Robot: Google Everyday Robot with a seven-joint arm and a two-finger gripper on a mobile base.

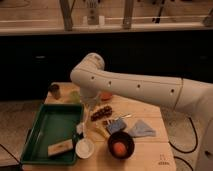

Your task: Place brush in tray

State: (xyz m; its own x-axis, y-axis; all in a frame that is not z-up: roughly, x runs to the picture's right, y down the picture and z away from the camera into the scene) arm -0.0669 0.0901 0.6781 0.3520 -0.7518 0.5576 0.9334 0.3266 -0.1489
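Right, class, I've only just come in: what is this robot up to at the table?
A white robot arm reaches across a wooden table towards a dark-green tray. Its gripper, shut, hangs by the tray's right rim, next to the brush at that edge. A tan block lies inside the tray. To the right sit a white cup, a dark bowl and a blue cloth.

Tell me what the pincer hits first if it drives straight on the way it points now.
The pincer, shut, points down from the wrist by the right rim of the tray. Straight on it would likely meet that rim or the table beside it first; depth is unclear.
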